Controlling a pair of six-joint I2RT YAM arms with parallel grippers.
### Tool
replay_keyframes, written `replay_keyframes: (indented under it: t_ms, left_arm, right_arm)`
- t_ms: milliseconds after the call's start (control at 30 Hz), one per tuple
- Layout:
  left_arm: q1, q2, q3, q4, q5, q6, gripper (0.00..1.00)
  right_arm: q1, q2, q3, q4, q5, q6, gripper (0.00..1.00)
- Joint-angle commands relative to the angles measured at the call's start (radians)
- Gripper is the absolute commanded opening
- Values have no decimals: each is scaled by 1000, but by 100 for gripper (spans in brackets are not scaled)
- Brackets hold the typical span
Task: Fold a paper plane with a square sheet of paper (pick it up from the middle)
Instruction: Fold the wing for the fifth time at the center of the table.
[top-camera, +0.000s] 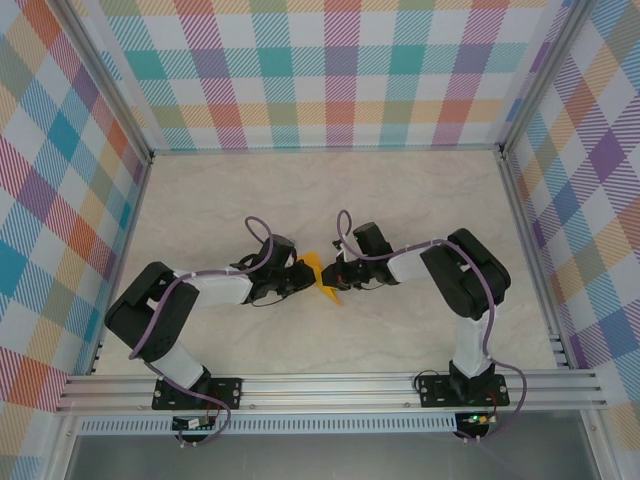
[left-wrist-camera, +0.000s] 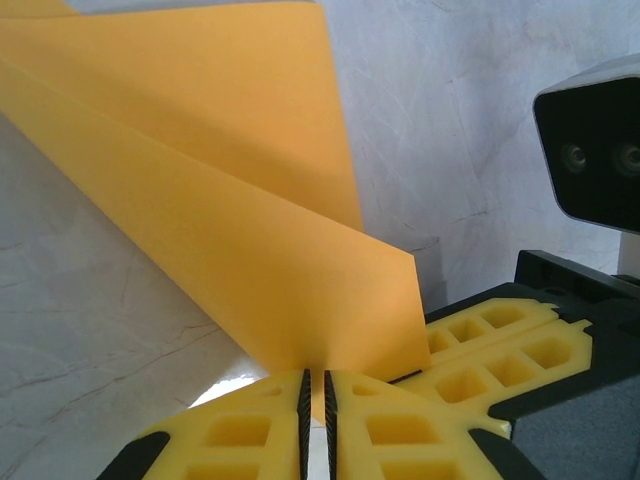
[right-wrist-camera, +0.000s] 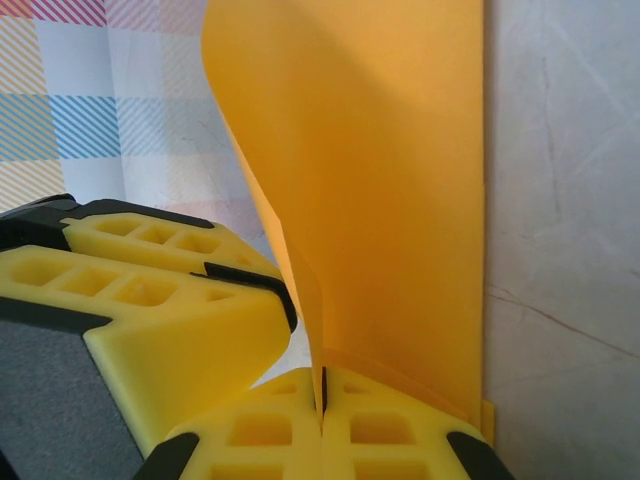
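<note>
The orange-yellow sheet of paper (top-camera: 322, 278), folded into layered flaps, is held up off the table between both grippers at mid-table. My left gripper (top-camera: 305, 277) is slightly open around one edge of the paper. In the left wrist view the paper (left-wrist-camera: 230, 200) rises from the jaws of the left gripper (left-wrist-camera: 315, 388), with a diagonal crease across it. My right gripper (top-camera: 338, 275) is shut on the opposite side. The right wrist view has the paper (right-wrist-camera: 400, 200) standing upright out of the right gripper (right-wrist-camera: 322, 395), its left flap curling.
The two grippers nearly touch: the right one's yellow fingers (left-wrist-camera: 500, 340) sit beside my left jaws, and the left one's fingers (right-wrist-camera: 160, 290) beside my right jaws. The marble table (top-camera: 330, 200) is ringed by checked walls (top-camera: 330, 70).
</note>
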Motion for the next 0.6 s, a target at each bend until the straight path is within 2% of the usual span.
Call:
replay_keyframes:
  t_ms: [0,567]
  left_arm:
    - [-10,24,15,24,-10,23,14]
    - [-10,32,18,46,-46,41,12]
  right_arm:
    - [-6,24,17,-19,-24,1,2]
    - [-7,19,16,-33,-20,-4,2]
